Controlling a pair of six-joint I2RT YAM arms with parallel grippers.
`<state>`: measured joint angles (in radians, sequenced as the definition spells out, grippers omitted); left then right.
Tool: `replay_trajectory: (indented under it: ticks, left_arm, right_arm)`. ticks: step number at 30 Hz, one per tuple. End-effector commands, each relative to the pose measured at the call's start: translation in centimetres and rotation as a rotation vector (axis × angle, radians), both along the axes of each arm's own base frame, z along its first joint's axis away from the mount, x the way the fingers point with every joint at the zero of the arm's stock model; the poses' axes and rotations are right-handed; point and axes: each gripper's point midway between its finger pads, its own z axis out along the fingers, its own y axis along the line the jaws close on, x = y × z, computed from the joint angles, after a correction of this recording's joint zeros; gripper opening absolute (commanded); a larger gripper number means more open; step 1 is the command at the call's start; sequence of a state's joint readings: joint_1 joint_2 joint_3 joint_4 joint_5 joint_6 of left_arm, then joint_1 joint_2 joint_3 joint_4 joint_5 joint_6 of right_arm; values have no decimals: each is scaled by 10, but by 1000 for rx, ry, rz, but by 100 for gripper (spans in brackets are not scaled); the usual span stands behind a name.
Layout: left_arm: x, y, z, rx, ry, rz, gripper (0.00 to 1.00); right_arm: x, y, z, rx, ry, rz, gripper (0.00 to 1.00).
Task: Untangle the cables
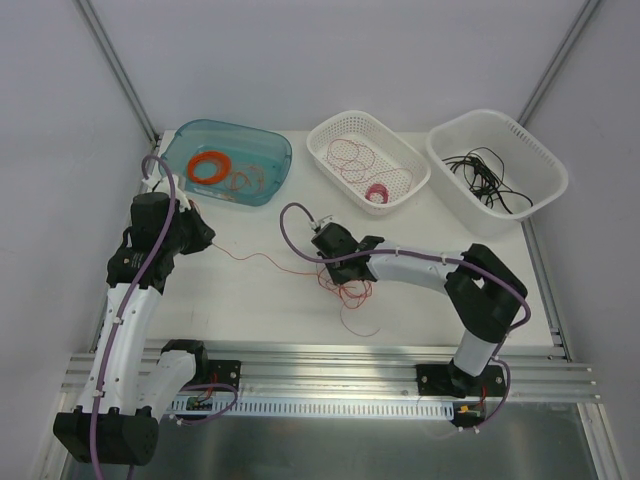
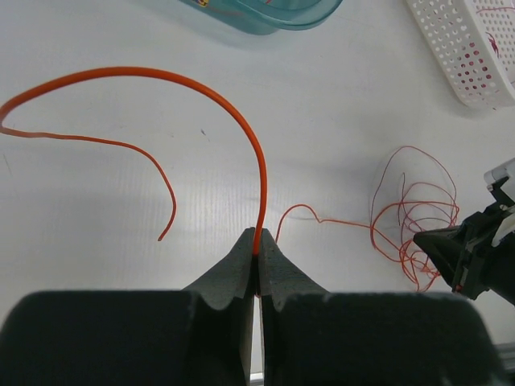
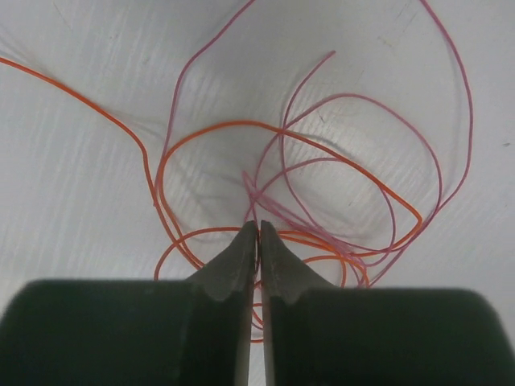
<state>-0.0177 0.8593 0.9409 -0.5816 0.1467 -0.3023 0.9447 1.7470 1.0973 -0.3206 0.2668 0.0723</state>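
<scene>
1. Top external view: a translucent teal plastic tub point(image 1: 283, 150), a small white perforated basket point(image 1: 312, 140) and a larger white basket point(image 1: 548, 152) line the white table's point(image 1: 250, 310) far edge; bare tabletop spreads in front.
2. Left gripper point(image 2: 257, 240), elbow bent beside the tub, pinches a thin orange cable point(image 2: 261, 177).
3. Right gripper point(image 3: 258, 229), arm stretched leftward; jaws pressed together on the tangled red and orange cables point(image 1: 345, 288) at mid-table.

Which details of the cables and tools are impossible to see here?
Right wrist: which strands of the tangle the right tool pinches; they overlap at its tips.
Left wrist: how the orange cable runs behind the left tool; the tool covers it.
Top external: the count of black cables; too thin.
</scene>
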Motion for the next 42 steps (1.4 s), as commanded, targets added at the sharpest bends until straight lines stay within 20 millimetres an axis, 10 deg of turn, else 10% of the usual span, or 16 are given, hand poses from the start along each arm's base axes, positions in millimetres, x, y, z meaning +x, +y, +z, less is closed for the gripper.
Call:
replay_trajectory:
  ticks: [1,13,21,33,42]
  left_arm:
    - [7,14,20,49,-57,47,0]
    - [2,115,102,444,-132,440,0]
    - [-10,158,169,622,-181,626,0]
    - [-8,163,168,651,-155,630,0]
    - [22,73,37,271,10,225,0]
  right_arm:
    - [12,-12,31,31,-71,-48,5]
    - [44,-194,130,92,-230,-512,1]
    - [38,-264,196,219,-319,-713,1]
    - [29,-281,233,319,-380,-767,1]
    - [23,-214,183,479,-163,-541,1]
